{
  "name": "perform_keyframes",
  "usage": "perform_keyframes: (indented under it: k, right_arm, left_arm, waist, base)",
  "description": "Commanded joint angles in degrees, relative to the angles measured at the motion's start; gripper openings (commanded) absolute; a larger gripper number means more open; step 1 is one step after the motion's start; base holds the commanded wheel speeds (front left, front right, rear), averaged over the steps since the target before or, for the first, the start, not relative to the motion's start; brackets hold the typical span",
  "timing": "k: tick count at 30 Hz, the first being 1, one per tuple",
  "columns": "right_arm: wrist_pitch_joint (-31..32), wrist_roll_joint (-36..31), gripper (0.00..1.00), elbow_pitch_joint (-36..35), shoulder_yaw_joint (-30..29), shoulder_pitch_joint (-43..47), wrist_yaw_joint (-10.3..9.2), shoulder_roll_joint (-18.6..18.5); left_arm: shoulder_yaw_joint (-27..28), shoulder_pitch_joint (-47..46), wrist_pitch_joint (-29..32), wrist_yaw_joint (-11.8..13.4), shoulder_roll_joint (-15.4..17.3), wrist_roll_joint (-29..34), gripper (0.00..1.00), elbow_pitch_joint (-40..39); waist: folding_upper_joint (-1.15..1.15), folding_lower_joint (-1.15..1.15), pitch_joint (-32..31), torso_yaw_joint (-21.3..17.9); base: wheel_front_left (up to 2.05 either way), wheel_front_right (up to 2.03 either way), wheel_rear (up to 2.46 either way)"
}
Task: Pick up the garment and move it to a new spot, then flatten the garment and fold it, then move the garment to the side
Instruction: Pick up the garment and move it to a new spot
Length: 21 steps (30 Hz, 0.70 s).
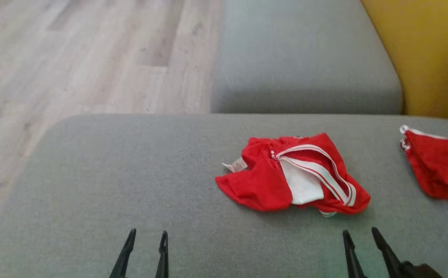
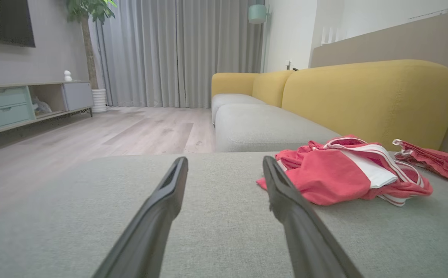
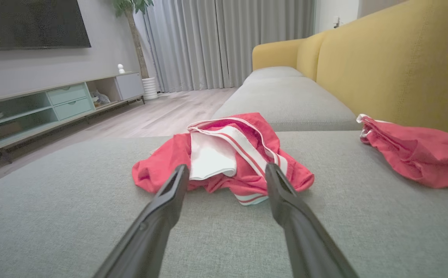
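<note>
Two grippers, one crumpled garment, a second red piece, one grey cushion as reference. Left to right across the cushion:

(a) At the cushion's near edge, left of its middle: left gripper, fingers spread wide, nothing between them, bare cushion cloth beneath.

(b) On the cushion, right of its middle and about halfway between near and far edges: the garment, red with white stripes and a white panel, heaped, held by neither gripper. Long axis roughly crosswise to the cushion's depth, slanting from a white label at the left end toward the near edge at the right end.

(c) At the cushion's near edge, right of its middle: right gripper, fingers likewise apart and empty. In the right wrist view, garment straight ahead, framed between the two fingers; in the left wrist view, off to the right of them. Judged the nearer arm: the right, with a short forward reach; the left needing a reach across the cushion's middle.

(d) At the cushion's right end, well apart from the garment: second red piece, cut off by the picture's edge.

Hard to make out: kind of garment, hems and openings, all buried in folds. Underside hidden. Head view soft throughout. Both gripper bodies cut off at the bottom edge.
</note>
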Motion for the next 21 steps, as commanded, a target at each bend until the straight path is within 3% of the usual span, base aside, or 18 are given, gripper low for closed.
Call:
perform_keyframes:
  k: [1, 21]
  right_arm:
    - [-0.32, 0.1, 1.0, -2.32, 0.75, -2.29, 0.39, -0.43]
    - [-0.32, 1.69, 1.0, -2.0, 0.51, -1.05, 0.39, -0.42]
  left_arm:
    - [2.24, -2.03, -0.61, 0.22, -0.78, 0.66, 1.0, -2.15]
    - [3.99, -0.12, -0.61, -0.56, -1.33, 2.11, 1.0, -2.05]
  waist:
    - [0.0, 0.02, -1.02, 0.84]
    - [0.0, 0.02, -1.87, -1.68]
  base:
    - [0.0, 0.0, 0.0]
    - [0.0, 0.0, 0.0]
